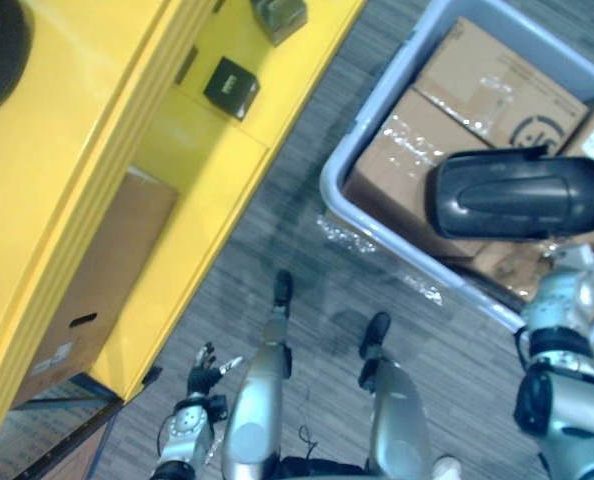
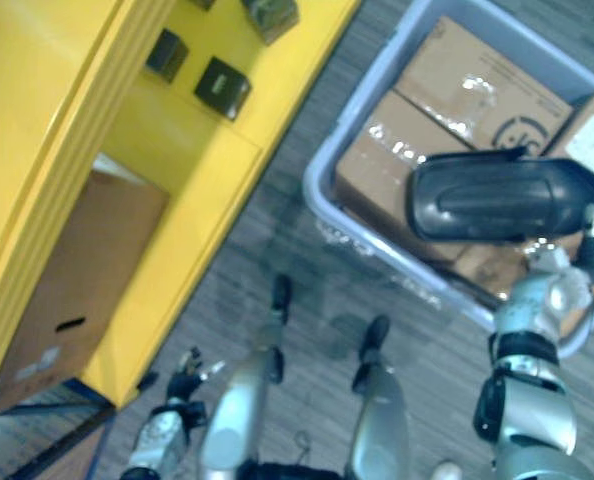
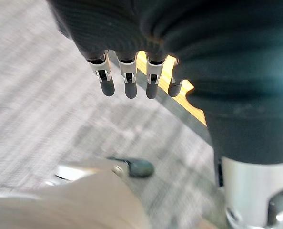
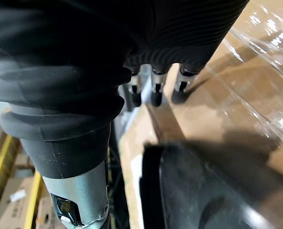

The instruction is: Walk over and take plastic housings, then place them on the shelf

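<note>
Obs., robot standing on grey floor (image 1: 307, 260) between yellow shelf (image 1: 77, 150) and grey-blue bin (image 1: 377, 105).

- Plastic housing (image 1: 522, 195): black, long, rounded. It lay lengthwise over the cardboard boxes (image 1: 497, 80) packed in the bin, toward the bin's near side. Could not tell whether it rested on the boxes or was raised off them.
- Right hand (image 4: 189, 33): at the housing's right end, arm reaching in over the bin's near rim. In the wrist view its fingers (image 4: 155, 95) hung straight and apart, tips over a cardboard box and clear of the housing, not wrapped round anything. The housing's black edge sat just beside the hand on the wrist side. Thumb hidden, so contact with the housing could not be judged.
- Clear film (image 4: 265, 71) lay over the box tops next to the fingers.
- Left hand (image 1: 202, 378): low at the robot's side, near the shelf's near corner, holding nothing. Fingers (image 3: 127, 86) straight and spread in a row above the floor.
- Shelf: a few small dark boxes (image 1: 232, 87) and (image 1: 277, 15) sat on its yellow surface, well apart from the bin. A brown carton (image 1: 97, 290) sat on the same level.
</note>
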You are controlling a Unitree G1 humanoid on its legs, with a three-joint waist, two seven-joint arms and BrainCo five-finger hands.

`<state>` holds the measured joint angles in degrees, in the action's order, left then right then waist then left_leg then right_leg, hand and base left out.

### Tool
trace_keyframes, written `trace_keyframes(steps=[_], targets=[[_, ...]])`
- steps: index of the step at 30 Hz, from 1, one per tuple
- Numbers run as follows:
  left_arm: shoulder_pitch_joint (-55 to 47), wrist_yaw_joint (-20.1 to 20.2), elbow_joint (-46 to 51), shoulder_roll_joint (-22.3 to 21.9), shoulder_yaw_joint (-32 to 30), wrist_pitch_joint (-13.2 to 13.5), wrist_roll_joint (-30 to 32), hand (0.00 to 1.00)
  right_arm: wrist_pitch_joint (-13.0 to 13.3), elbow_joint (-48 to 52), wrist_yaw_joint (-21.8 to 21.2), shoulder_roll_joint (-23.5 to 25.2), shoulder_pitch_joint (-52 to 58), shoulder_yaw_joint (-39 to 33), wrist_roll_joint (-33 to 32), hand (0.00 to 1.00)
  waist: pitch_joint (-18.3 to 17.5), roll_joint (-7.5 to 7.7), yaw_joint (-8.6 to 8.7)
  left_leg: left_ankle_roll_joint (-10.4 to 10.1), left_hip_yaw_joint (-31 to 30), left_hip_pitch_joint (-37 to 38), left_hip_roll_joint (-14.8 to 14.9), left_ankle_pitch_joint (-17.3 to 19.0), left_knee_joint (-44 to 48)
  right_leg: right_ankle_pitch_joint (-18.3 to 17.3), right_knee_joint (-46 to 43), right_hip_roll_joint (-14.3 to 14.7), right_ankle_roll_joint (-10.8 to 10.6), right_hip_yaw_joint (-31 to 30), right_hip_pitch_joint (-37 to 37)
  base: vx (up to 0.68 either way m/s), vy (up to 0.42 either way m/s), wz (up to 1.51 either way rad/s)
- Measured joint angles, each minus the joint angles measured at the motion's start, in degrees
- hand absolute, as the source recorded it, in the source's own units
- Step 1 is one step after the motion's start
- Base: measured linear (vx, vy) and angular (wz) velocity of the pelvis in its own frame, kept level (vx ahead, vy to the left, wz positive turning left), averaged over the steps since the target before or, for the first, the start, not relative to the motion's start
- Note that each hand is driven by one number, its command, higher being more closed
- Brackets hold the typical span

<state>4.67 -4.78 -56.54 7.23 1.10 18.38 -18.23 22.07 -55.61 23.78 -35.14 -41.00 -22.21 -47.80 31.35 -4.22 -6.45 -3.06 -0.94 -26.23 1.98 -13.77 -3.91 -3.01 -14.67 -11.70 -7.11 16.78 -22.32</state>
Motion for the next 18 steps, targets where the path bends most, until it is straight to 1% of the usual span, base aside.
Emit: trace_keyframes(steps=[2, 3, 7, 10, 12, 15, 18], targets=[[0.4, 0.3, -0.5, -0.6, 0.0, 0.3, -1.6, 0.0, 0.2, -1.4, 0.2, -1.2, -0.4, 0.0, -0.4, 0.0, 0.0, -0.38, -0.88, 0.0, -0.3, -0.3, -0.1, 0.0, 0.3, -0.8, -1.2, -0.3, 0.1, 0.2, -0.5, 0.03, -0.04, 0.11], [0.4, 0.3, -0.5, -0.7, 0.0, 0.3, -1.7, 0.0, 0.2, -1.5, 0.2, -1.5, -0.4, 0.0, -0.9, 0.0, 0.0, -0.44, -0.97, 0.0, -0.4, -0.4, -0.2, 0.0, 0.4, -1.1, -1.6, -0.4, 0.0, 0.3, -0.6, 0.02, -0.04, 0.1], [0.5, 0.8, -0.5, -1.4, 0.2, 0.6, -1.8, 0.0, 0.6, -1.5, 0.1, -2.9, -0.4, 0.3, -1.0, 0.0, 0.0, -1.81, -1.08, -0.1, -1.6, -1.1, -0.3, 0.0, 0.6, -2.2, -3.3, -0.6, 0.4, 0.7, -1.6, -0.01, -0.049, 0.1], [0.5, 0.8, -0.6, -1.5, 0.3, 0.7, -1.8, 0.0, 0.7, -1.6, -0.1, -3.3, -0.3, 1.0, -0.9, 0.0, -0.1, -2.06, -1.1, -0.3, -1.8, -1.2, -0.3, -0.1, 0.6, -3.1, -4.6, -1.1, 0.4, 0.7, -2.2, -0.03, -0.042, 0.03], [0.5, 0.9, -0.6, -1.6, 0.3, 1.0, -1.8, 0.0, 0.8, -1.6, -0.3, -3.5, -0.4, 1.5, -0.9, 0.0, -0.1, -2.21, -1.15, -0.4, -1.8, -1.2, -0.2, -0.2, 0.6, -3.5, -5.0, -1.1, 0.8, 0.6, -2.5, -0.01, -0.044, -0.01], [0.6, 1.1, -0.6, -2.2, 0.4, 1.9, -1.8, 0.0, 1.7, -1.6, -1.2, -4.0, -0.4, 1.5, -0.9, 0.0, -0.1, -3.02, -1.34, -0.5, -1.9, -1.2, -0.2, -0.2, 0.8, -3.6, -5.6, -1.1, 0.8, 0.6, -2.6, -0.01, -0.056, 0.0], [0.6, 1.1, -0.7, -2.2, 1.7, 2.6, -2.0, 0.0, 1.7, -1.6, -1.7, -4.7, -0.4, 1.7, -0.8, 0.0, -0.2, -3.73, -1.53, -0.5, -1.9, -1.3, -0.1, -0.2, 1.2, -3.6, -5.9, -1.1, 0.8, 0.6, -2.6, 0.0, -0.049, 0.0]])
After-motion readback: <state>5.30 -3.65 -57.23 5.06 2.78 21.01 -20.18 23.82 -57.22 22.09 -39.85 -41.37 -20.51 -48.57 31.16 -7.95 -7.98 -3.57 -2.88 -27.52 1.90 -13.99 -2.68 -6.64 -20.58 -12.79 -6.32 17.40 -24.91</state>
